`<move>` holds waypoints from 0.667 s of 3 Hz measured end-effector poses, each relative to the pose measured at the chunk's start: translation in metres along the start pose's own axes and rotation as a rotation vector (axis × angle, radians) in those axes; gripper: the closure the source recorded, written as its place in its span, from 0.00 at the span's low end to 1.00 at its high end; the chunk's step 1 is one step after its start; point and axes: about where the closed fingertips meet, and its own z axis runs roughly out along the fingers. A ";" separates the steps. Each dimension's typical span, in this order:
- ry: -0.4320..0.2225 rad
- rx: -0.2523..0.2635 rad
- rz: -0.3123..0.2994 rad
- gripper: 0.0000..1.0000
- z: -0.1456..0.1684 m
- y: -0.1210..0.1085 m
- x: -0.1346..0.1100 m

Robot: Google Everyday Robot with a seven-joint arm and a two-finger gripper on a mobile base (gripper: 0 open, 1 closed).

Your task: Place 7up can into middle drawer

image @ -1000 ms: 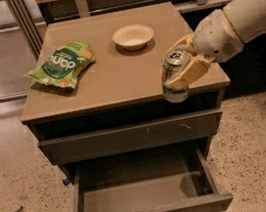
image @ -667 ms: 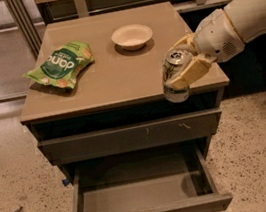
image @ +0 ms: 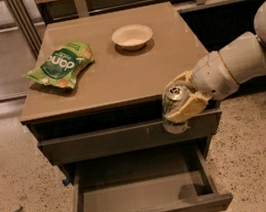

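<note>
Starting at the left of the flat, matte brown cabinet top [image: 118, 80], a crinkly green snack bag [image: 60, 65] lies soft and slightly puffed. Below, the middle drawer [image: 137, 194] stands pulled open, a wide shallow grey-brown tray with a bare flat floor and a plain front panel. Above it a shut drawer front [image: 94, 144] carries a few small pale scratches. Toward the back of the top sits a round white bowl [image: 132, 36], smooth and shallow.

Right of that, the 7up can [image: 174, 93] hangs in the air in front of the cabinet's front right corner, above the open drawer's right end, tilted with its pull-tab top toward the camera. The gripper [image: 177, 104] is clenched around it, cream-coloured fingers [image: 189, 109] pressed on opposite sides of the label, with the white jointed arm [image: 237, 65] reaching in from the right.

The can looks like thin, slick metal, a rigid cylinder that probably dents under a hard squeeze. Its weight cannot be judged. A mid-body hold across the curved wall seems the safest.
</note>
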 end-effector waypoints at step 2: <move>0.003 -0.025 0.011 1.00 0.094 0.034 0.109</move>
